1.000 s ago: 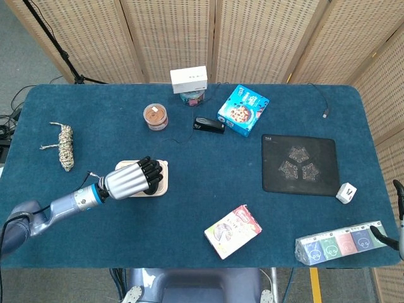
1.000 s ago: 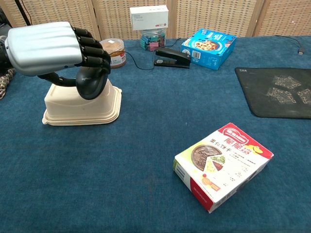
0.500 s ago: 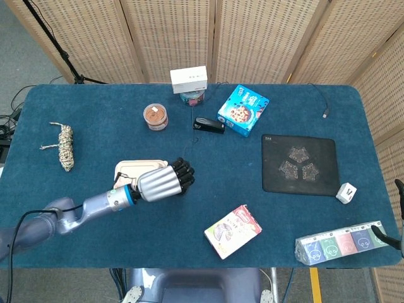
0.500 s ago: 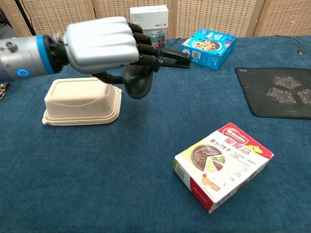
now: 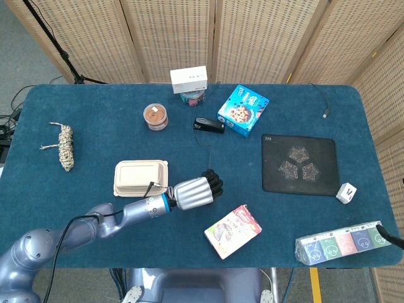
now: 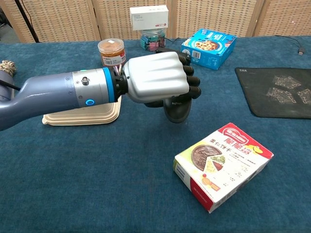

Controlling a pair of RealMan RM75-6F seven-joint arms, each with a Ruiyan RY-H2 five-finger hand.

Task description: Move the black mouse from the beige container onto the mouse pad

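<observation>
My left hand (image 6: 158, 80) — silver-backed with black fingers — is clamped on the black computer mouse (image 6: 177, 109), which hangs beneath the curled fingers, clear of the blue felt table (image 5: 95, 136). In the head view the hand (image 5: 197, 191) sits above the table between the beige lidded plastic container (image 5: 141, 178) to its left and the black rectangular mouse pad (image 5: 300, 164) well apart to its right. The container is closed, and in the chest view my forearm crosses in front of it (image 6: 80, 116). Just near-right of the hand lies a red-and-white snack box (image 6: 222, 163), flat on the table and apart from the mouse. At the far edge stand a white carton (image 5: 189, 79) on a jar, a round tub with a brown lid (image 5: 155, 116), a black stapler (image 5: 209, 125) and a blue biscuit box (image 5: 243, 110). A coil of rope (image 5: 65, 146) lies at the far left. To the right, a small white cube (image 5: 346, 192) sits just beside the pad's near-right corner, and a long multicoloured pack (image 5: 341, 241) lies nearer still. My right hand shows only as a dark tip at the right edge (image 5: 392, 240) — I cannot tell how its fingers are set.
</observation>
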